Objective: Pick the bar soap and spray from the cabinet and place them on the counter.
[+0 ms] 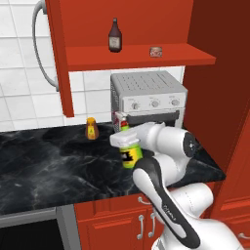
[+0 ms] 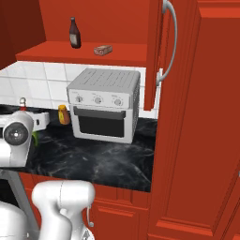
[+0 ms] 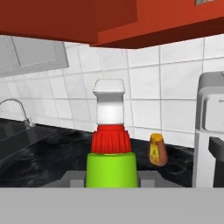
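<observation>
1. End effector point(image 1: 128, 141) partly closed around the spray point(image 1: 129, 154), gripping the green bottle at its upper body; nozzle rising straight up in the hand view, so bottle upright.
2. Spray point(image 3: 110, 144) held over the front part of the tabletop point(image 1: 49, 166), in front of the toaster oven point(image 1: 149, 100); cannot tell whether its base touches the black surface or hangs just above it.
3. Small orange bottle point(image 1: 91, 129) standing on the tabletop near the tiled wall, to the left of the oven and apart from the spray.
4. Bar soap point(image 1: 156, 52) lying on the red shelf of the cabinet point(image 1: 141, 56), to the right of a dark brown bottle point(image 1: 114, 36) and not touching it; cabinet doors open.
5. Step in hand, as a judgement: setting the spray down, the first half of the job.
6. Next move likely calls for: lowering until the bottle stands firm, spreading the fingers, backing off without tipping it, then reaching up to the shelf for the soap, a flat small block needing a narrow, careful pinch clear of the brown bottle.
</observation>
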### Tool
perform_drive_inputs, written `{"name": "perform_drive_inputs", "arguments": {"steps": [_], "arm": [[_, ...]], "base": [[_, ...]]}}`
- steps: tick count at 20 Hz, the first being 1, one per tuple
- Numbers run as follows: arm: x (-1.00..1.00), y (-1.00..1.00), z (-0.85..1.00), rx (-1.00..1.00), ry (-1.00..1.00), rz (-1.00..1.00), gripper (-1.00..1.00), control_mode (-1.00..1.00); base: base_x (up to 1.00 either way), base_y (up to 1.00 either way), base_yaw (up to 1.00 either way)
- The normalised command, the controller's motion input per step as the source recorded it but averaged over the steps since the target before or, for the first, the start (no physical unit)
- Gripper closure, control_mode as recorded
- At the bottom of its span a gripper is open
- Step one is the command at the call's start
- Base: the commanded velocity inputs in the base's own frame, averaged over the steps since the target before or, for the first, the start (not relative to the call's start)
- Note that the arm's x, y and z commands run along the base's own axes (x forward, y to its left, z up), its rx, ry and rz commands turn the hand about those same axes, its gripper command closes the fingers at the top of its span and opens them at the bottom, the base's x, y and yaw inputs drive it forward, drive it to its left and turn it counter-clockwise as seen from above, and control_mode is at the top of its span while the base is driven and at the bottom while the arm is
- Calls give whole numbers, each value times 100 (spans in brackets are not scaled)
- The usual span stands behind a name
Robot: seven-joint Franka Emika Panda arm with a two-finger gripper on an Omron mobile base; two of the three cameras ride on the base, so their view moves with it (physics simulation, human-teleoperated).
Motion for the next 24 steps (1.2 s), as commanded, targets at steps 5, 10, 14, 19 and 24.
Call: {"name": "perform_drive_inputs", "arguments": {"steps": [5,10,14,19,24], "arm": [[9,11,-22,6,-13,4,100,-100],[3,3,-20,3,-9,2,100,-100],[0,0,-18,1,-4,1,100,-100],[0,4,-20,2,-8,2,100,-100],[1,13,-24,2,-12,5,100,-100]], "base": [[0,0,0],[0,0,0],[0,0,0],[0,0,0],[0,0,0]]}}
